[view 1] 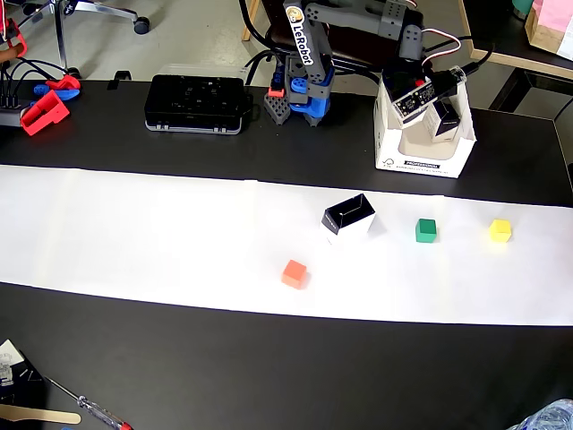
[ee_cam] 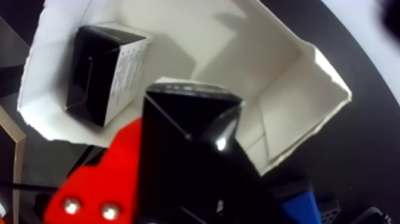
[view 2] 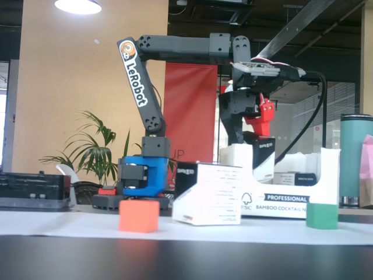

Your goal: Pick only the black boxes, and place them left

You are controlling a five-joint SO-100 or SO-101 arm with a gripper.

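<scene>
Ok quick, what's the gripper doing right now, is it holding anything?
Gripper: opening around a black box, over the white carton.

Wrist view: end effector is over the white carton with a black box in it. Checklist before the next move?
1. Grip: end effector opening around the black box: ok.
2. Box in the jaws above the white carton walls: cannot tell.
3. Second black box in the carton, apart from the one in the jaws: ok.
4. Black box on the paper sits beside the leftward path, needs lift height: not ok.
5. Left end of the paper strip free for placing: ok.
6. Red cube, green cube, yellow cube untouched: ok.
</scene>
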